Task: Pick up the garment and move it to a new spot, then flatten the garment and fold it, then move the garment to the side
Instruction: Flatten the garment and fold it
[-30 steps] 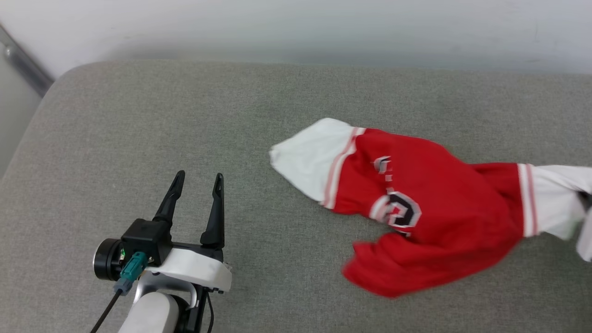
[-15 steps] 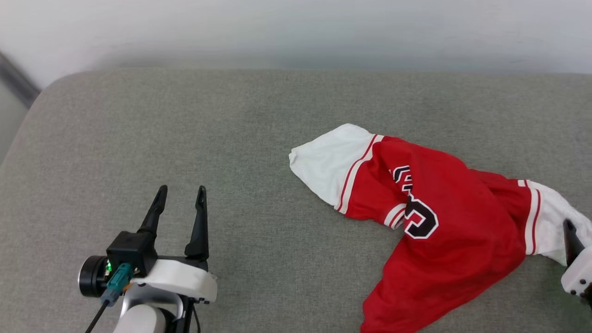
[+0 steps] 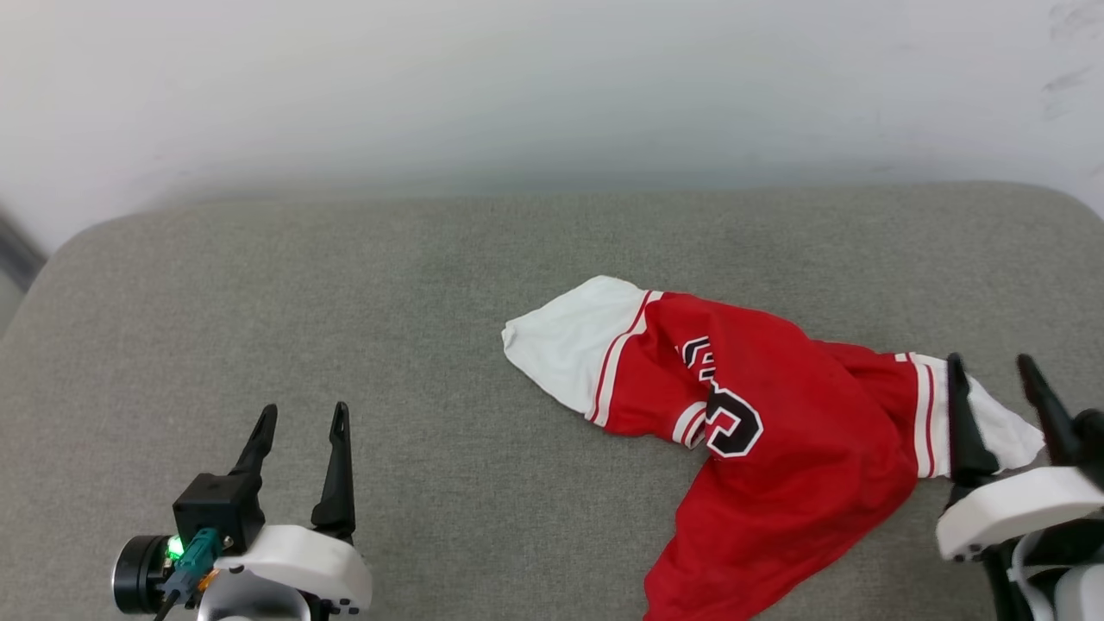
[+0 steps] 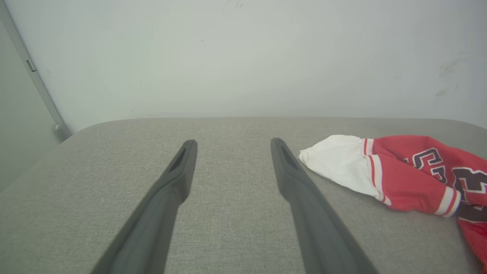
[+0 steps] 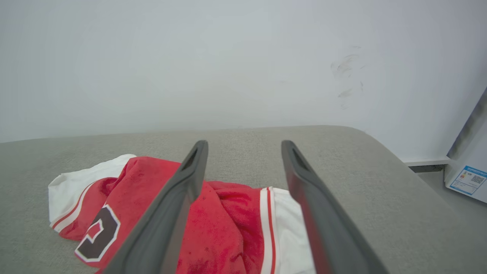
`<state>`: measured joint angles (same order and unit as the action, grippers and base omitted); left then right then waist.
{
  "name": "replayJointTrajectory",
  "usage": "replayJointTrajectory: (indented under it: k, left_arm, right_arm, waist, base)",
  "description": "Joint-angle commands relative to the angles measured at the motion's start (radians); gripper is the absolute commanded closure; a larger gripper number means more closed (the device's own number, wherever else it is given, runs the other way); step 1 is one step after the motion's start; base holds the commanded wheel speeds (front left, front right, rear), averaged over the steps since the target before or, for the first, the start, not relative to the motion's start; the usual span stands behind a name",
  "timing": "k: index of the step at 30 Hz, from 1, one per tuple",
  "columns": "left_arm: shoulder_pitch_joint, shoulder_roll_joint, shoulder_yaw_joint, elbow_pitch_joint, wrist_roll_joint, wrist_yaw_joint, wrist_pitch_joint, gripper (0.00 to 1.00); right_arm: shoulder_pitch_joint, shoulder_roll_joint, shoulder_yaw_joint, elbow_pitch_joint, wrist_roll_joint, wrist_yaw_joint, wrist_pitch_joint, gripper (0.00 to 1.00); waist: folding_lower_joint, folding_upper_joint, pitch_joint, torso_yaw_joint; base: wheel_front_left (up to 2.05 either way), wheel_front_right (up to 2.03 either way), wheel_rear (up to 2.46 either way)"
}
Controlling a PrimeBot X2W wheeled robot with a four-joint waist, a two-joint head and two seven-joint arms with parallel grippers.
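Released by the right gripper (image 3: 990, 369), its fingers now apart astride a white sleeve, the garment (image 3: 776, 431) lies crumpled on the cushion's (image 3: 345, 302) right half, so relocation looks complete and flattening is due; the left gripper (image 3: 304, 416) waits spread, empty, near the near-left corner.

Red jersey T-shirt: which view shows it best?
The head view: the red jersey T-shirt lies crumpled on the grey cushion, both white sleeves and print visible. The left wrist view catches one sleeve and some print; in the right wrist view, the right gripper's fingers cover part of it.
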<state>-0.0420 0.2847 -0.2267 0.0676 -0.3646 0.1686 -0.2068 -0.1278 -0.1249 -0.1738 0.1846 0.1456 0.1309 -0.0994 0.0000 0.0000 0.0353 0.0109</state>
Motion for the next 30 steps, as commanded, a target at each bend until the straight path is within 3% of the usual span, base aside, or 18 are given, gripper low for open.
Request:
replayJointTrajectory:
  k: [1,9,15,21,30]
  left_arm:
    - [0.018,0.009,0.002,-0.005,-0.004,0.006,0.008,0.00]
    - [0.038,0.028,-0.001,-0.015,-0.006,0.016,0.044,0.00]
    - [-0.015,0.042,-0.022,-0.017,-0.009,-0.003,0.103,0.00]
    - [-0.184,0.070,-0.050,0.018,-0.028,-0.067,0.238,0.00]
    - [-0.502,0.102,-0.120,0.149,-0.123,-0.218,0.602,0.00]
  right_arm:
    - [0.038,0.015,0.028,-0.048,-0.014,0.000,0.015,0.00]
    - [0.170,0.057,0.120,-0.263,-0.030,0.000,0.091,0.00]
    - [0.207,0.069,0.142,-0.330,-0.025,0.000,0.125,0.00]
    - [0.184,0.073,0.144,-0.358,-0.029,0.000,0.141,0.00]
    - [0.122,0.075,0.145,-0.348,-0.013,0.000,0.119,0.00]
  waist:
    - [0.0000,0.0000,-0.020,-0.012]
    - [0.0000,0.0000,-0.045,-0.028]
    - [0.0000,0.0000,-0.033,-0.052]
    - [0.0000,0.0000,0.031,-0.084]
    - [0.0000,0.0000,0.164,-0.162]
  base:
    - [0.00,0.00,0.00]
    - [0.00,0.00,0.00]
    - [0.00,0.00,0.00]
    - [0.00,0.00,0.00]
    - [0.00,0.00,0.00]
